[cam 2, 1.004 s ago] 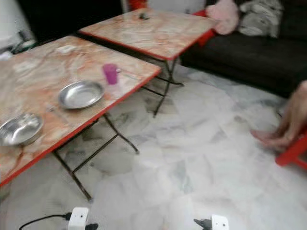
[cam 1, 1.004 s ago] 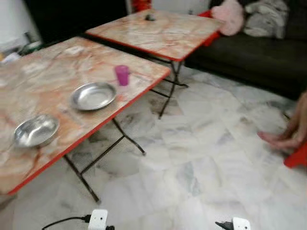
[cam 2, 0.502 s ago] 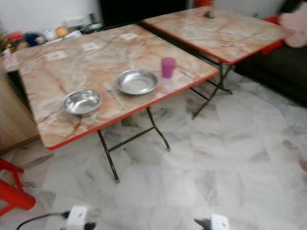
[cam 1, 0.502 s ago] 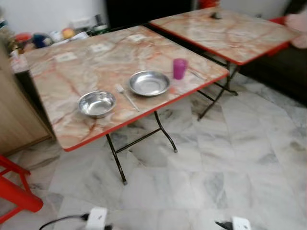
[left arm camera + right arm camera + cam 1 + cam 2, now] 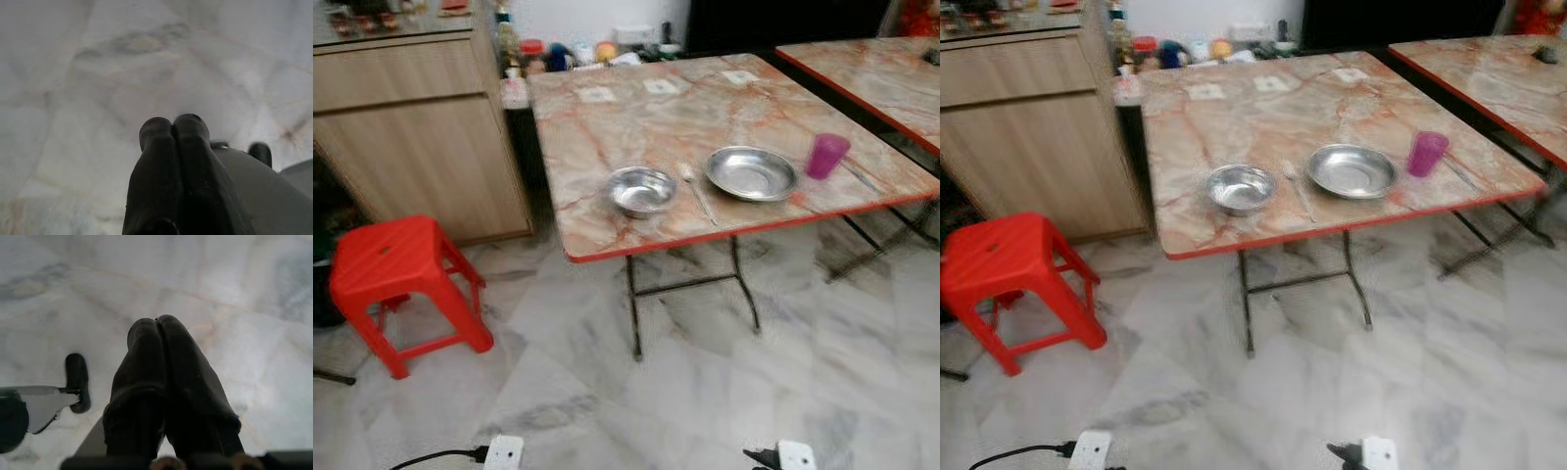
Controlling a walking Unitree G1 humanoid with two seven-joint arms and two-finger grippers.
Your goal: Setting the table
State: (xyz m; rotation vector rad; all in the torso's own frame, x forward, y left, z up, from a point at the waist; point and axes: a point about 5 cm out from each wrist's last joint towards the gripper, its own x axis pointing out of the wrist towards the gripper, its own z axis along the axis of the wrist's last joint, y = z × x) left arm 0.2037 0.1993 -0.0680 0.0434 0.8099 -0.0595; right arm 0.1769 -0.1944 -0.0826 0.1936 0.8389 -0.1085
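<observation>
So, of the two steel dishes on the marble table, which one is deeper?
The small round steel bowl, nearer the red stool. The wide steel plate beside the purple cup is shallower.

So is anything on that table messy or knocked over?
Nothing stands out. The steel bowl, fork and steel plate sit in a neat row near the table's front edge, and the purple cup stands upright beside the plate. No spills show.
</observation>
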